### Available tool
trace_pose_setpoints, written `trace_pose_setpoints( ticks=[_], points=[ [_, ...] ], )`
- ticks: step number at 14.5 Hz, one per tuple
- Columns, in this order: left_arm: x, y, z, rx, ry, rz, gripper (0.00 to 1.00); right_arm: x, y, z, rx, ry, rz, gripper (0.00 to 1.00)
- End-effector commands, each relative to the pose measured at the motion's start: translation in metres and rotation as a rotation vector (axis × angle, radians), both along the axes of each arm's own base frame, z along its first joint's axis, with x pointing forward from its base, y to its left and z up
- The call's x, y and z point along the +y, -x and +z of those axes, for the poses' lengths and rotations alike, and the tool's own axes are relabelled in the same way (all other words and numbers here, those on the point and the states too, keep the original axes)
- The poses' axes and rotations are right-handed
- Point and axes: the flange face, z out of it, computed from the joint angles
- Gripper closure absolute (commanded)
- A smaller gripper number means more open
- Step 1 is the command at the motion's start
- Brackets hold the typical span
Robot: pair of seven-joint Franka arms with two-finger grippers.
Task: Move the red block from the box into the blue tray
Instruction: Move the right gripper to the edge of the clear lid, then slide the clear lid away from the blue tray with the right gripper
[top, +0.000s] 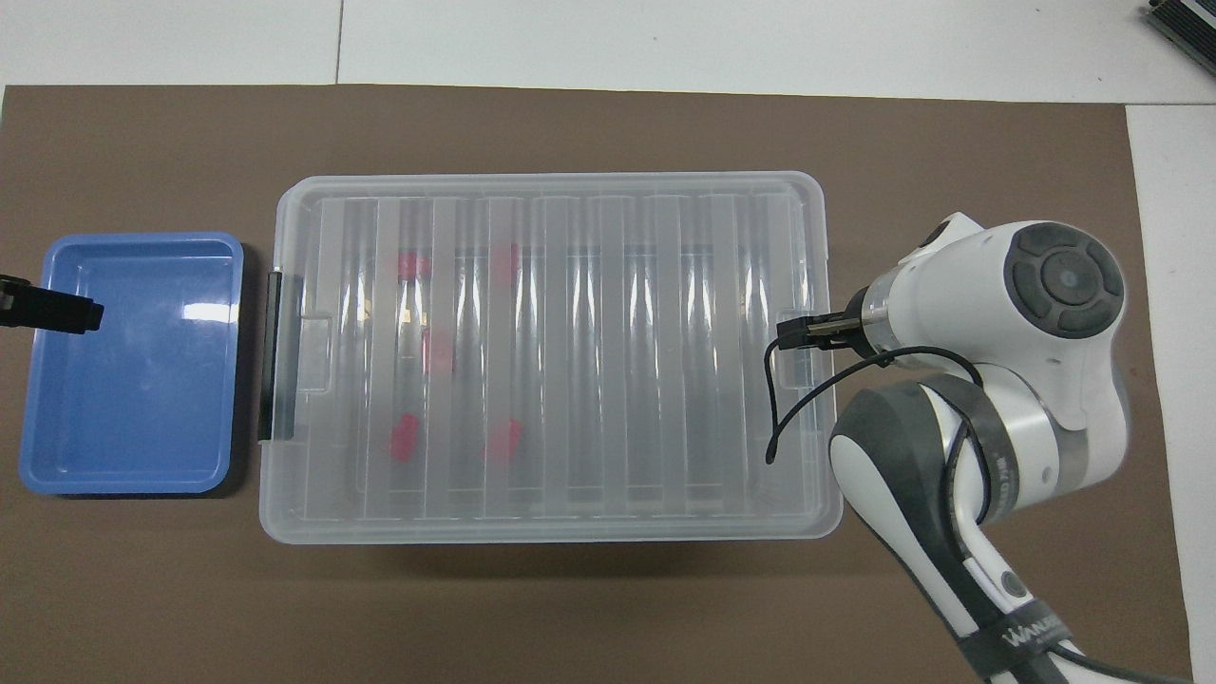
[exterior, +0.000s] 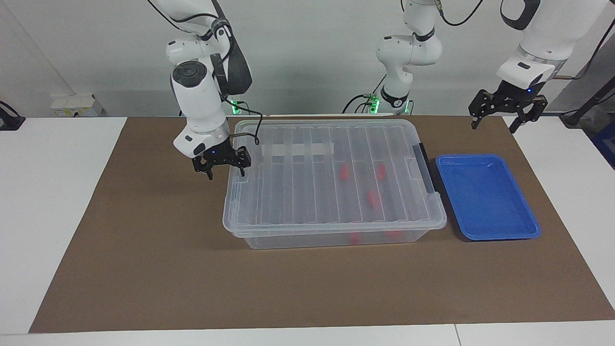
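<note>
A: Where was the red block (exterior: pixel 343 172)?

B: Sealed inside the clear box (exterior: pixel 331 185), under its ribbed lid (top: pixel 551 351). I counted 5 red blocks through the lid, all toward the left arm's end; the red patches low on the box wall looked like 2 of them. Nothing was in the blue tray (exterior: pixel 487 197), which sat just beside the box's black handle (exterior: pixel 425 168).

A: And the grippers?

B: The right gripper (exterior: pixel 221 163) hung at the box's end toward the right arm, its fingers spread wide and holding nothing, 1 fingertip over the lid's rim by the end latch (top: pixel 793 347). I'd judge it was placed there to unclip or lift the lid, since no block could be reached otherwise. The left gripper (exterior: pixel 507 109) waited high over the mat (exterior: pixel 144 264), on the tray's side, also wide open and empty.

A: Room to work?

B: Some. Bare mat lay on the box's long side away from the robots, but too narrow a strip to set the lid down flat. The tray side was tight: handle and tray rim nearly met.
</note>
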Motion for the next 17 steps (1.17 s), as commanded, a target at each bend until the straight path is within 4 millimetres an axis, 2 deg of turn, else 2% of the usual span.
trace_pose_setpoints(
  ticks=[1, 11, 17],
  points=[
    [0.004, 0.005, 0.005, 0.007, -0.015, -0.004, 0.00, -0.010, -0.003, -0.005, -0.009, 0.003, -0.001, 0.00],
    [0.004, 0.005, 0.004, 0.008, -0.015, -0.004, 0.00, -0.046, -0.012, -0.004, -0.015, 0.050, -0.038, 0.00],
    [0.004, 0.005, 0.004, 0.008, -0.015, -0.002, 0.00, -0.077, -0.016, 0.001, -0.012, 0.067, -0.068, 0.00]
  ],
)
